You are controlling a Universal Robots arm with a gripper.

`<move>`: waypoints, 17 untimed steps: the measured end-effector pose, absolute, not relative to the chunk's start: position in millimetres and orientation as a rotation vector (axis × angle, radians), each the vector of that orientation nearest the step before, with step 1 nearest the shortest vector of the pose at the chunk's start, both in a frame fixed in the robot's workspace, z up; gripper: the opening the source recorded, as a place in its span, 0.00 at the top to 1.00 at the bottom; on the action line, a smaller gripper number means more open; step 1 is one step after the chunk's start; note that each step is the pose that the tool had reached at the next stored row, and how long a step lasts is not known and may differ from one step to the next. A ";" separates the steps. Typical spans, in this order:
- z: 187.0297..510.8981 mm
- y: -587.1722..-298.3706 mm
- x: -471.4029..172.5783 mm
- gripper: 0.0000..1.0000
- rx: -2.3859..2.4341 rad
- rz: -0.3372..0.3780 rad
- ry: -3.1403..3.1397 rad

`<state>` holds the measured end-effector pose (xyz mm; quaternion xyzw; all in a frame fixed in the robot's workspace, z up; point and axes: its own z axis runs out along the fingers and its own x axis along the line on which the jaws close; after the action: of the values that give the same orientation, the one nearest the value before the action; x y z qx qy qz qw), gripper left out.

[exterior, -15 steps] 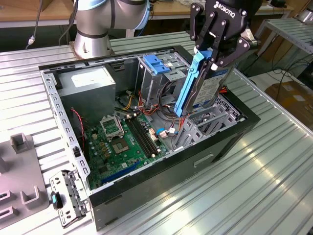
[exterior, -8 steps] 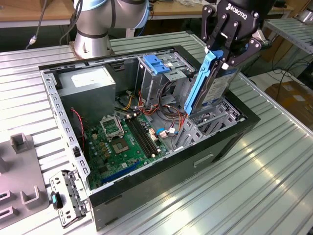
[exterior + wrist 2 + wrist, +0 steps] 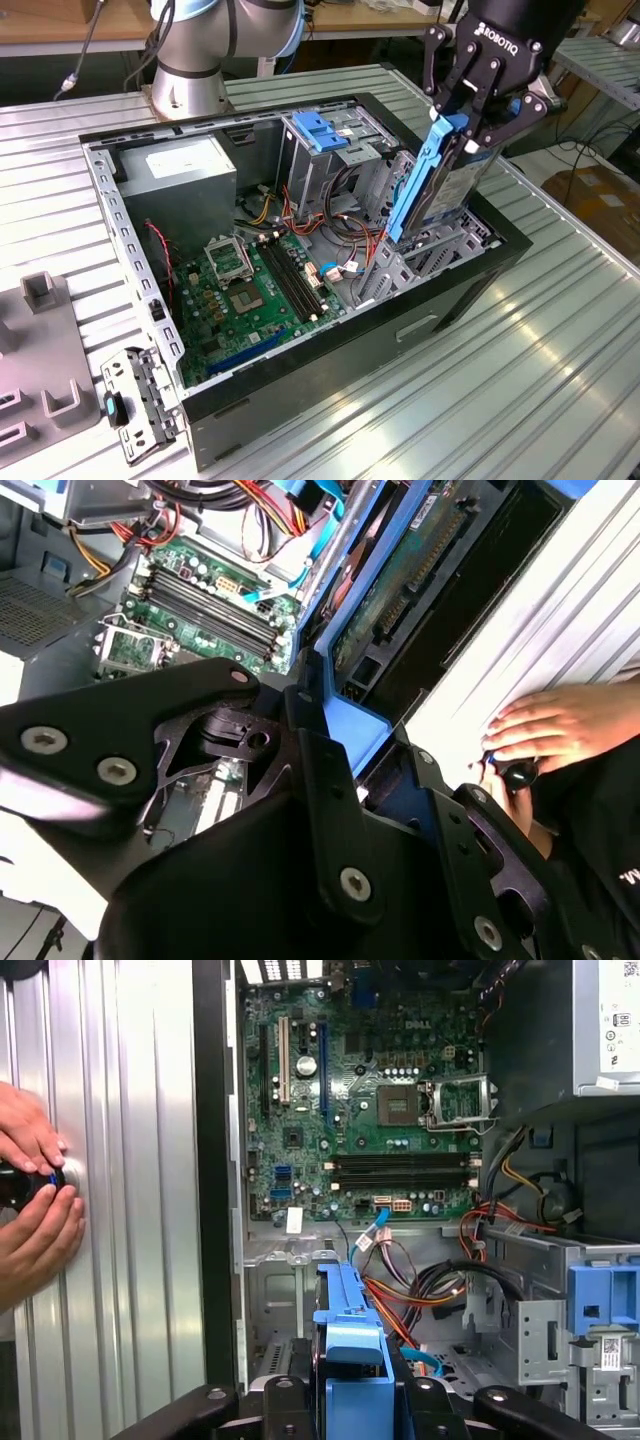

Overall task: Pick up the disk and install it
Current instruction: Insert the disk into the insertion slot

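One disk (image 3: 412, 190), one end effector (image 3: 470, 125), one computer case (image 3: 330, 400), one motherboard (image 3: 240, 290), two hands (image 3: 40, 1240)

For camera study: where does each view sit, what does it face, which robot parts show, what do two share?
Exterior view: off the arm, looking down into the computer case; arm, gripper holding the disk.
First wrist view: at the wrist, facing the motherboard; gripper.
Second wrist view: at the wrist, along the disk; gripper.
Both wrist views share motherboard, disk, a person's hand.

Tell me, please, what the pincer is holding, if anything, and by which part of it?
The pincer is shut on the disk, gripping it at its upper end; the disk's lower end reaches into the open computer case.
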<state>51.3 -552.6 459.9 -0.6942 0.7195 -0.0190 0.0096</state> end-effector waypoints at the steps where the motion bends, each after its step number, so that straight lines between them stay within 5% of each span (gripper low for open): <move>1: 459.2 -552.5 51.9 0.63 -2.168 -0.060 2.247; 17: 450.2 -555.9 55.4 0.63 -2.173 -0.059 2.243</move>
<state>55.4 -555.9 450.2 -0.6957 0.7180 -0.0190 0.0092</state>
